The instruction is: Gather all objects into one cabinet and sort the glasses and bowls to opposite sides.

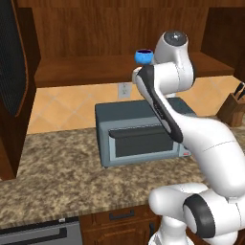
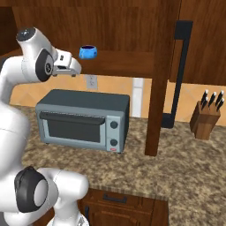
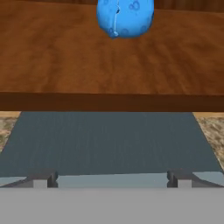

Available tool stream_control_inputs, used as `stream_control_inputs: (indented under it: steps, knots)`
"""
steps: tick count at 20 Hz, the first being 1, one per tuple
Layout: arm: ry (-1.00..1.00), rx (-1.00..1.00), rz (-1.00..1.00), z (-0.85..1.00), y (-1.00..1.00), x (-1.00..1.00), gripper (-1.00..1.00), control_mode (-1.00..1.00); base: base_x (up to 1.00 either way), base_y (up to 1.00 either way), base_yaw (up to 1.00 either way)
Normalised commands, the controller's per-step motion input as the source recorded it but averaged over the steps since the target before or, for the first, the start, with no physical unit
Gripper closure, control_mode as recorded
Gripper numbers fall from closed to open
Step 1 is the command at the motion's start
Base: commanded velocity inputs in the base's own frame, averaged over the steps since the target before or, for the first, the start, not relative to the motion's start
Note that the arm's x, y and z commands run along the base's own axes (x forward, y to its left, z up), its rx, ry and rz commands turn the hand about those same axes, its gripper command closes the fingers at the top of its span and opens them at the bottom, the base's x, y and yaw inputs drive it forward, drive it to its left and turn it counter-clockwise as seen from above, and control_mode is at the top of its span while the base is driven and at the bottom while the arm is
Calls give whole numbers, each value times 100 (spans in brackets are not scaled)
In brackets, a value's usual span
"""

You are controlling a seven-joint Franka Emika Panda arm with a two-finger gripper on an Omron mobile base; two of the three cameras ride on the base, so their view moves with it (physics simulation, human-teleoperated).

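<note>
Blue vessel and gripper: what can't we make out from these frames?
- Blue vessel: hand view's top edge cuts off its rim; left base view, the arm covers its lower right.
- Vessel's inside: too small and dark in the right base view.
- Gripper: only the fingertips rise at the hand view's bottom, set wide apart.

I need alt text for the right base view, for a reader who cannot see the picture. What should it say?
A small blue vessel stands on the floor of an open wooden wall cabinet, with the white arm's end effector just left of and below it. Under the cabinet, a grey toaster oven sits on a granite counter, and a knife block stands at right.
</note>
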Motion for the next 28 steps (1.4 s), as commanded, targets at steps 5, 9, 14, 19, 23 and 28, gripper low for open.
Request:
stream_control_inputs:
  steps: [5, 9, 14, 19, 23, 28]
  knots:
    - [-24, -2, 0, 65, 14, 8, -100, -100, 0, 0, 0]
    - [1, 5, 0, 70, -2, 20, -100, -100, 0, 0, 0]
    - [13, 3, 0, 7, 0, 75, -100, -100, 0, 0, 0]
    - [2, -1, -1, 0, 0, 62, -100, -100, 0, 0, 0]
    - [-1, -8, -3, -8, 0, 57, -100, -100, 0, 0, 0]
    - [0, -3, -3, -26, 0, 39, -100, -100, 0, 0, 0]
